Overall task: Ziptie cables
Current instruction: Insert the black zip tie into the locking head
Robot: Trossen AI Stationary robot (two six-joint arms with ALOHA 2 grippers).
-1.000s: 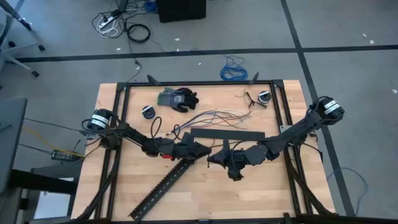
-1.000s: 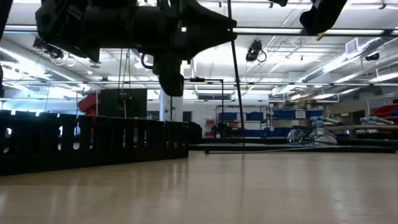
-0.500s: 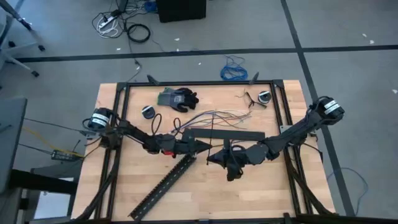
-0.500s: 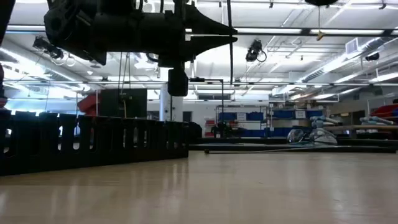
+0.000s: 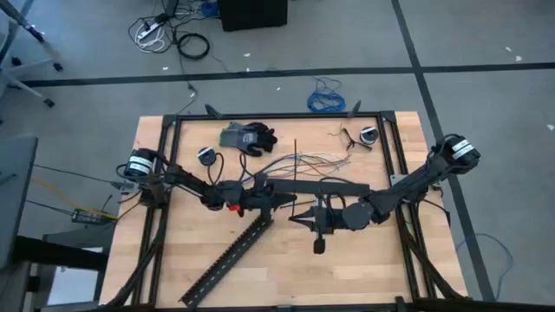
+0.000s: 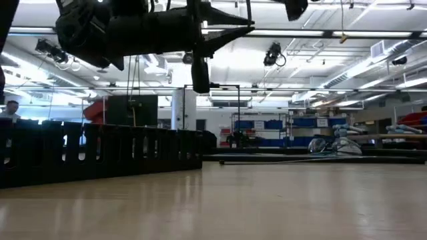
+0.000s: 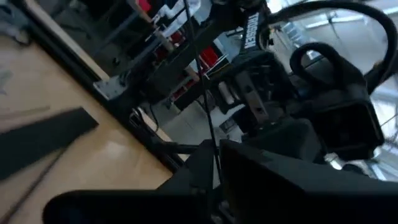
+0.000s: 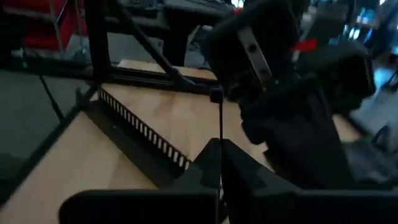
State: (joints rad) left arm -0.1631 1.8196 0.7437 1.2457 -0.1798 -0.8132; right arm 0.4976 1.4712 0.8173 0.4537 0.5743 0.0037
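Cables [image 5: 299, 161]: thin, floppy, dark, purple and grey, fanned on wood beside glove [image 5: 248, 137], above flat black strip [image 5: 316, 186]; left gripper [image 5: 288, 204] and right gripper [image 5: 297, 218] tip to tip mid-table, both pinched on upright zip tie [image 5: 295, 173].

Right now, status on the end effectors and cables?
Left end effector and right end effector both pinching zip tie, mid-table. Cables loose, untied. Black strip lies between.

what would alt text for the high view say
Seen from above, the left pincer and right pincer meet at the middle of a wooden table, just below a fan of thin cables. A black glove lies near the far edge.
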